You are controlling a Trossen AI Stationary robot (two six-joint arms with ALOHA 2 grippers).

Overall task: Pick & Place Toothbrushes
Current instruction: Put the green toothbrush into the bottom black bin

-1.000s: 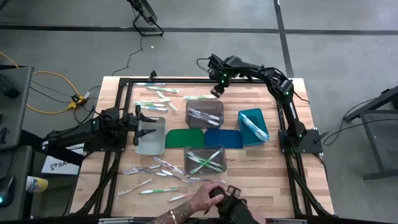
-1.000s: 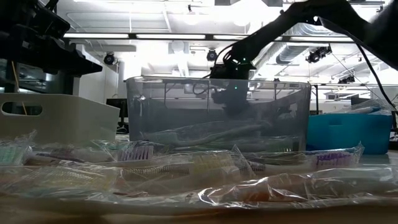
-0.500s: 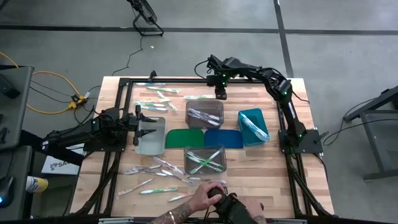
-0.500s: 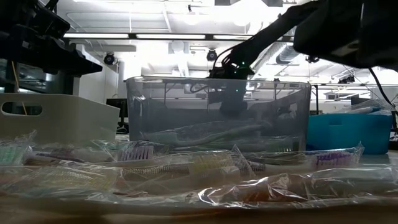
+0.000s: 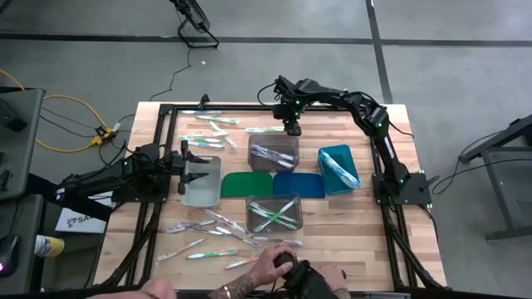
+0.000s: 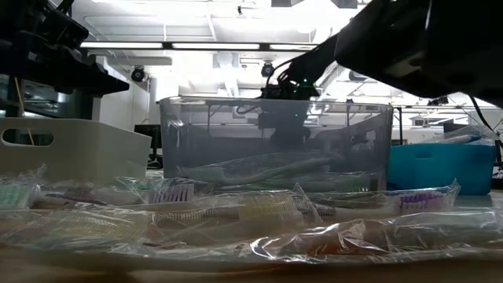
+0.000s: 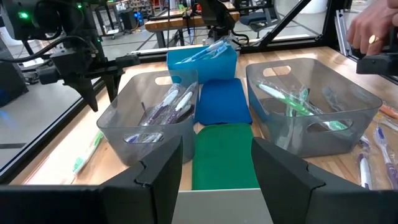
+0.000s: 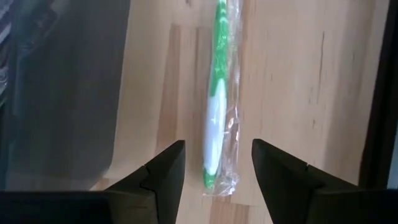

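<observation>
From table level: wrapped toothbrushes [image 6: 236, 212] heaped across the front, a clear grey bin [image 6: 275, 145] dead centre, a white bin [image 6: 71, 149] at 9 o'clock, a teal bin [image 6: 440, 167] at 3, and a dark arm [image 6: 314, 59] reaching down behind.

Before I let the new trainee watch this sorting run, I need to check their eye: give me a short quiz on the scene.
1. True or false: the right hand holds a toothbrush.
2. Which toothbrush lies in line with the right hand's open fingers?
3. Over which bin does the left hand wait: A teal, B white, C grey?

Key: 1 false, open and empty. 2 the green-and-white wrapped toothbrush. 3 B, the white bin.
</observation>
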